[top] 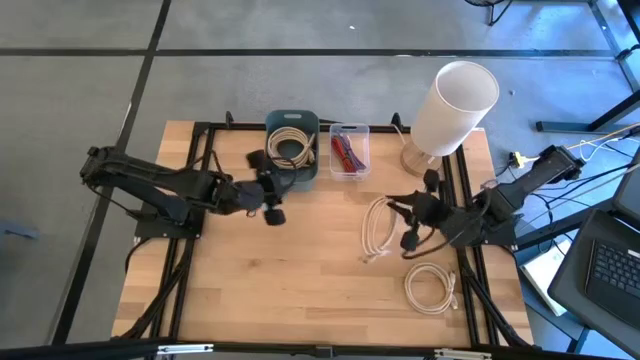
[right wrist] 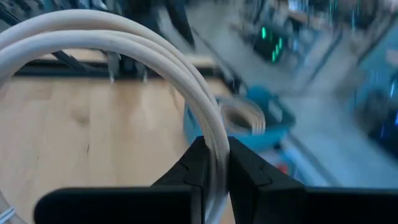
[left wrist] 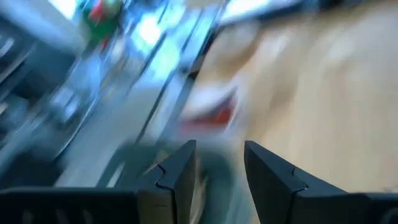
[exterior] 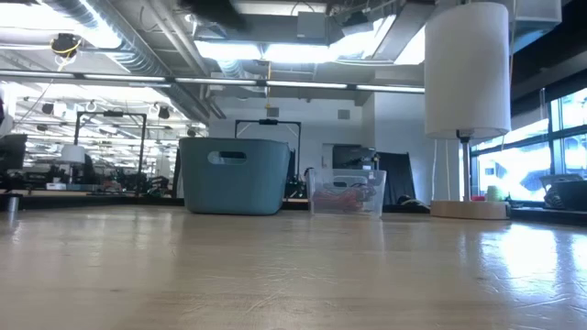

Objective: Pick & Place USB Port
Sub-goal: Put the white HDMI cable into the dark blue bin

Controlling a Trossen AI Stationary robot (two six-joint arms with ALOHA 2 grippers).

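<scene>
A coiled white USB cable [top: 377, 228] is held by my right gripper [top: 400, 208], right of the table's middle; in the right wrist view its strands [right wrist: 155, 43] arch over the shut fingers. My left gripper [top: 273, 192] is open and touches nothing, at the near edge of the teal bin [top: 292, 150], which holds another white coil [top: 290, 146]. In the left wrist view the open fingers [left wrist: 217, 171] hover over a blurred teal shape. Only my left gripper shows in the low view. My right gripper pinches two or three strands of the white coil [right wrist: 214, 155] between its two fingers, which lie across the strands. The loop stands out past the fingertips. In the high view the coil stretches toward the near edge [top: 372, 255]; whether that end rests on the table I cannot tell.
A clear box [top: 349, 150] with red items sits right of the bin. A white lamp [top: 452, 108] stands at the far right corner. Another white coil [top: 431, 288] lies near the right near corner. Bare wood [top: 280, 280] spreads across the near left.
</scene>
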